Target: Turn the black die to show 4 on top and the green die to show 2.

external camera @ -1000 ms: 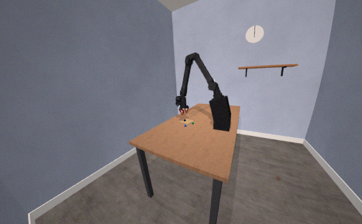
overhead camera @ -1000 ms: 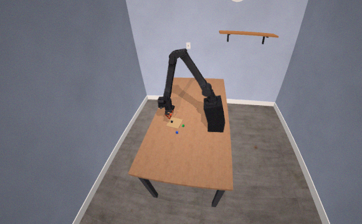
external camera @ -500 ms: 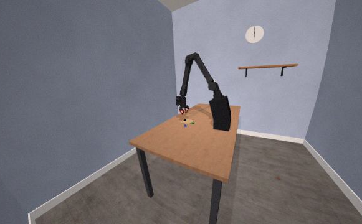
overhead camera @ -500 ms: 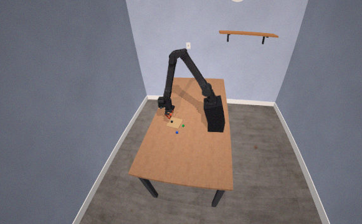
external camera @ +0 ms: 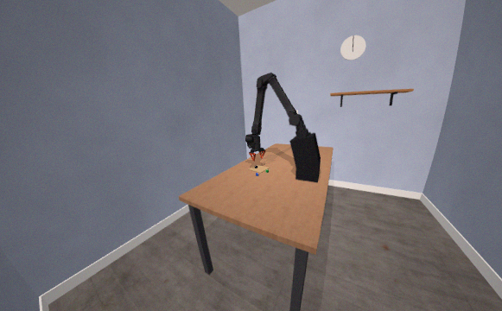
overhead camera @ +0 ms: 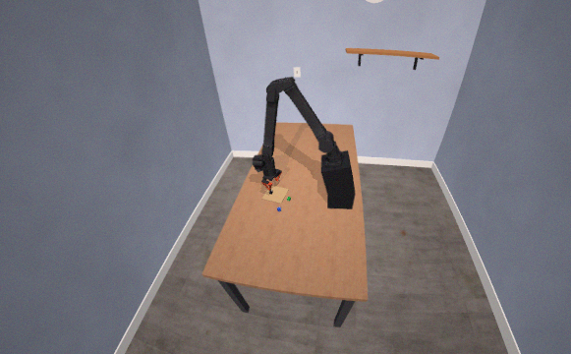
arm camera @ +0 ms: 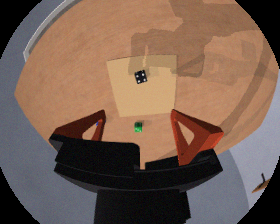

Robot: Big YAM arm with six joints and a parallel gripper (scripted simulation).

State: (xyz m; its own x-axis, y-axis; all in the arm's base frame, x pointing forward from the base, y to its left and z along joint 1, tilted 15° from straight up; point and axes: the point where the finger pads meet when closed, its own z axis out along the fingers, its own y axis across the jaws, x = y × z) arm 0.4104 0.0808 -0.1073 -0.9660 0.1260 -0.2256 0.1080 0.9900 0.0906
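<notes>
The black die (overhead camera: 271,192) (external camera: 256,167) (arm camera: 140,77) lies on the tan mat (overhead camera: 280,196) (external camera: 261,168) (arm camera: 156,97), with four white pips on top in the wrist view. The green die (overhead camera: 289,199) (external camera: 267,171) (arm camera: 138,127) lies on the table just off the mat's edge; its pips are too small to read. The blue die (overhead camera: 279,209) (external camera: 257,174) lies on the table off the mat; in the wrist view the left finger hides most of it. My gripper (overhead camera: 274,183) (external camera: 257,160) (arm camera: 138,113) is wide open and empty, above the table and mat.
The wooden table (overhead camera: 305,246) (external camera: 251,203) carries the arm's black base block (overhead camera: 339,184) (external camera: 307,160) on the right. The table's left edge runs close beside the mat in the top view. A wall shelf (overhead camera: 388,52) (external camera: 371,92) hangs far behind.
</notes>
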